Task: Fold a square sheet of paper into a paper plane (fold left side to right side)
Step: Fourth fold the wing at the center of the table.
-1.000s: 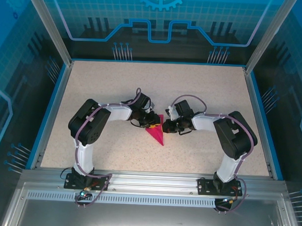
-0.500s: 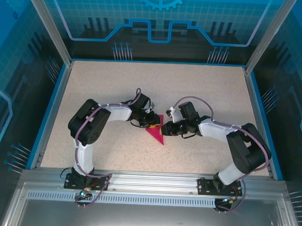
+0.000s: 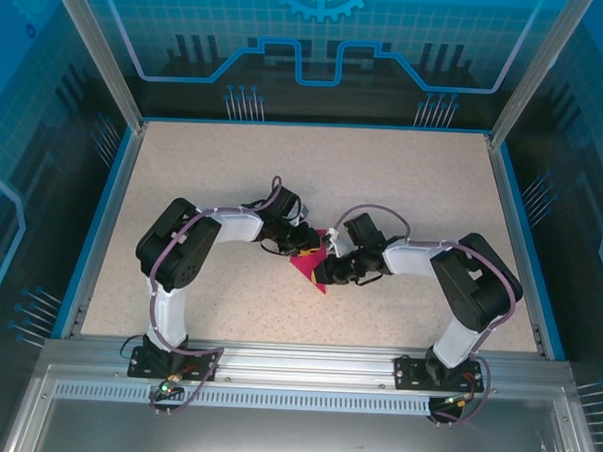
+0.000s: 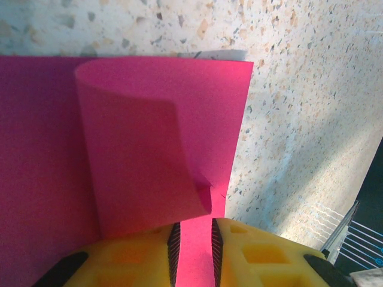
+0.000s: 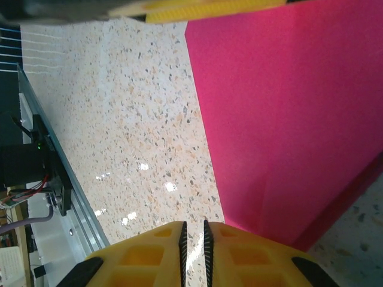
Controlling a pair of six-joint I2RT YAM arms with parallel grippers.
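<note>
Left arm pose: climbs from its base at 7 o'clock, elbow folded at 9 o'clock, forearm running toward 3 o'clock, wrist dipped to the middle of the beige speckled table top.
Left gripper: planted at the 12 o'clock edge of the thin magenta-pink square sheet of paper.
Left gripper state: in its wrist view, narrow slit between the yellow fingers, with pink showing through it. Clamped or merely lying beneath, cannot tell.
Right arm pose: climbs from its base at 5 o'clock, elbow folded at 3 o'clock, forearm running toward 9 o'clock, wrist low over the table.
Right gripper: sits at the sheet's 3 o'clock side, overlapping its edge.
Right gripper state: in its wrist view, narrow slit with speckled table showing through and nothing between the pads.
Paper place: near the table's middle, a touch toward 6 o'clock, between the two grippers, folded to a point aimed at 6 o'clock.
Paper shape: one flap curls up off the flat layer in the left wrist view. Lies flat in the right wrist view.
Change, left: arm and gripper placed as a second ago.
Change, right: elbow, swung out toward 3 o'clock half a second ago, now drawn back in. Gripper now lower toward 6 o'clock, covering more of the pink point.
</note>
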